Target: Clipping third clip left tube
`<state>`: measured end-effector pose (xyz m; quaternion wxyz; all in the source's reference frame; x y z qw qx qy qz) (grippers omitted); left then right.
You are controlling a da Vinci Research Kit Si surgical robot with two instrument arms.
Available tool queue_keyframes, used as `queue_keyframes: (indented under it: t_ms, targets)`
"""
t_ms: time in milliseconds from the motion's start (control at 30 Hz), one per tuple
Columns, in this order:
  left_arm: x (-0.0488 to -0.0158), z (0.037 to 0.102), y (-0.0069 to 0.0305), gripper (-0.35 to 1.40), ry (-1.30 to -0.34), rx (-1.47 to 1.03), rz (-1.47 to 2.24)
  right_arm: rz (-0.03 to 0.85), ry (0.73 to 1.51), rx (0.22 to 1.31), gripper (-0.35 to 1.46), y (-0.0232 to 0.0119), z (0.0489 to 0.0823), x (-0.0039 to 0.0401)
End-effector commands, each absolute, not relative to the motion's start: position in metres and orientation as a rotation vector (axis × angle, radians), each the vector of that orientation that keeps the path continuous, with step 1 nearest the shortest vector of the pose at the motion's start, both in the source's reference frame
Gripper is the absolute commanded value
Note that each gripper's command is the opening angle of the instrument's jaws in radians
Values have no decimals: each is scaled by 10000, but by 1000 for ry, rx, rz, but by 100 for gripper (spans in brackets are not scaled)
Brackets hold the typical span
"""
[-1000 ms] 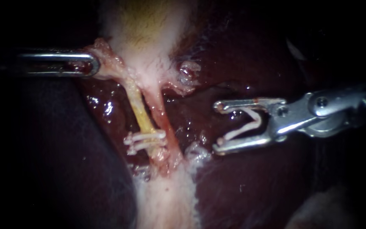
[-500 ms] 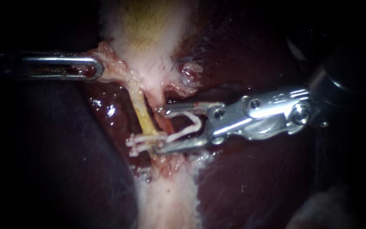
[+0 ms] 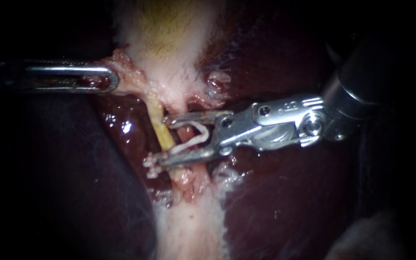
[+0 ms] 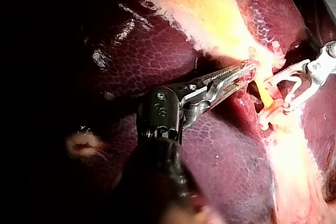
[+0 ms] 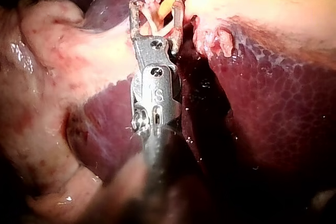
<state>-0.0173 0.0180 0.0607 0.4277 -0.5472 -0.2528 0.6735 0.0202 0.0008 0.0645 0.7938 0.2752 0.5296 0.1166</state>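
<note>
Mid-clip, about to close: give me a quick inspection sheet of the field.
Surface: liver, dark red and wet; gallbladder at its upper end.
Job's things: yellow left tube with white clips already on it; open clip at the tube, on the gallbladder side of those.
Clutter: nothing seen.
Hands: left instrument, jaws shut on gallbladder tissue; right instrument, jaws standing apart and holding the open clip, tips reaching the tube.
Cables: nothing seen.
Surroundings: dark, nothing seen.
</note>
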Motion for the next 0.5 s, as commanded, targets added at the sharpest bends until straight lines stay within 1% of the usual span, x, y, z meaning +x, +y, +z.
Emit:
queue_keyframes:
  t_ms: [33,500]
  targets:
    - [-173,607,179,-35,-632,-1367,1682,255,1137,594,50,9,647,202]
    - [-175,603,178,-35,-634,-1368,1682,262,1134,590,50,21,672,207]
